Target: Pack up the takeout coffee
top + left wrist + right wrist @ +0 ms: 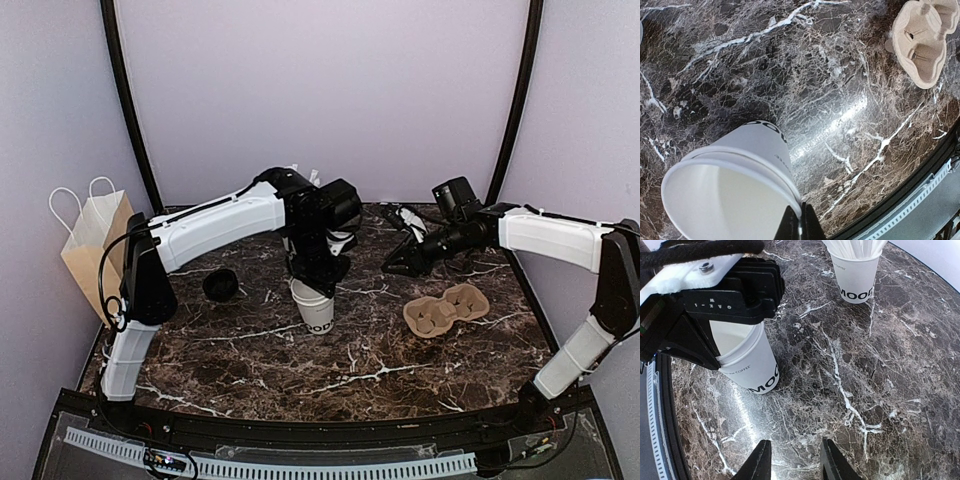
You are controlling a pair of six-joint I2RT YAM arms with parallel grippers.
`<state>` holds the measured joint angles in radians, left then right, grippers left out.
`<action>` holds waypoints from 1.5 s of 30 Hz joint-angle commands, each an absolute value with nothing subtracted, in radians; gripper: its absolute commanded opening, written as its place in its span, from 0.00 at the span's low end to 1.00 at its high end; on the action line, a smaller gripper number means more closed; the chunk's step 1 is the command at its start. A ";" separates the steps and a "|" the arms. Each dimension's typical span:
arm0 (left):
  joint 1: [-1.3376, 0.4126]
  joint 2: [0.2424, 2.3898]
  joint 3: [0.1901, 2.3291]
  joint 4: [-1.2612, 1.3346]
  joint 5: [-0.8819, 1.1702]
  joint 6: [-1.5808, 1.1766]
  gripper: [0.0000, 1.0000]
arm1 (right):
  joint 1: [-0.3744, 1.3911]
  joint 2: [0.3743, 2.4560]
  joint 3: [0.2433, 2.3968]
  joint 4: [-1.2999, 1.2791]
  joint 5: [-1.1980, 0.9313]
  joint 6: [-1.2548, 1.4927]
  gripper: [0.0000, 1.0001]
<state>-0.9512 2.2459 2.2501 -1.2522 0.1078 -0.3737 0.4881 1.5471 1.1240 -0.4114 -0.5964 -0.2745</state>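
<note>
At mid-table we see the left gripper point(800, 223) clamped on the cup point(735, 185), the right gripper point(792, 460) agape; lid point(220, 285) lying apart, nothing packed.

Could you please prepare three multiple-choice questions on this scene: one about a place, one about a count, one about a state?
1. Where is the black lid? A in the paper bag; B on the table, left of the held cup; C in the cardboard carrier.
2. How many white cups show in the right wrist view? A three; B one; C two.
3. The left gripper is: A shut on the held cup's rim; B open; C shut on a straw.
Answers: B, it lies on the marble; C, held cup and straw cup; A, its jaws pinch the rim.
</note>
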 commanded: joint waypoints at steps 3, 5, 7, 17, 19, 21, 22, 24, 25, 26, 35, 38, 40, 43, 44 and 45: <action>-0.959 2.188 2.273 -1.244 0.098 -0.384 0.00 | 0.495 1.560 1.129 -0.379 -0.658 -0.178 0.35; -0.958 2.165 2.245 -1.193 0.078 -0.390 0.00 | 0.505 1.568 1.139 -0.370 -0.713 -0.105 0.37; -0.958 2.129 2.196 -1.117 0.078 -0.393 0.00 | 0.521 1.586 1.158 -0.368 -0.743 -0.040 0.42; -0.963 1.874 1.818 -0.677 0.099 -0.459 0.00 | 0.538 1.731 1.284 -0.406 -0.891 0.179 0.54; -0.964 1.837 1.751 -0.616 0.105 -0.475 0.00 | 0.540 1.746 1.294 -0.404 -0.907 0.191 0.55; -0.965 1.812 1.706 -0.577 0.111 -0.484 0.00 | 0.542 1.755 1.305 -0.406 -0.917 0.193 0.56; -0.966 1.807 1.684 -0.567 0.117 -0.487 0.00 | 0.543 1.757 1.309 -0.405 -0.924 0.196 0.59; -0.965 1.794 1.655 -0.540 0.124 -0.492 0.00 | 0.549 1.758 1.319 -0.399 -0.943 0.198 0.61; -0.965 1.788 1.647 -0.525 0.126 -0.492 0.00 | 0.552 1.755 1.321 -0.394 -0.949 0.200 0.63; -0.965 1.787 1.637 -0.520 0.131 -0.492 0.00 | 0.555 1.751 1.317 -0.381 -0.954 0.207 0.66; -0.969 1.785 1.621 -0.481 0.172 -0.483 0.00 | 0.592 1.771 1.318 -0.346 -0.936 0.255 0.73; -0.974 1.778 1.621 -0.468 0.179 -0.481 0.00 | 0.592 1.801 1.329 -0.366 -0.906 0.261 0.72; -0.979 1.773 1.621 -0.461 0.181 -0.479 0.00 | 0.592 1.823 1.331 -0.377 -0.869 0.267 0.71; -0.985 1.760 1.613 -0.438 0.182 -0.479 0.00 | 0.592 1.864 1.340 -0.403 -0.827 0.270 0.71; -0.986 1.755 1.608 -0.434 0.186 -0.479 0.00 | 0.592 1.879 1.344 -0.413 -0.818 0.271 0.71; -0.986 1.753 1.606 -0.425 0.187 -0.481 0.00 | 0.592 1.894 1.348 -0.424 -0.810 0.270 0.71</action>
<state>-0.9604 1.8248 1.6104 -0.5472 0.1375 -0.4839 0.5758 1.8256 1.3258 -0.3916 -0.9005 0.2558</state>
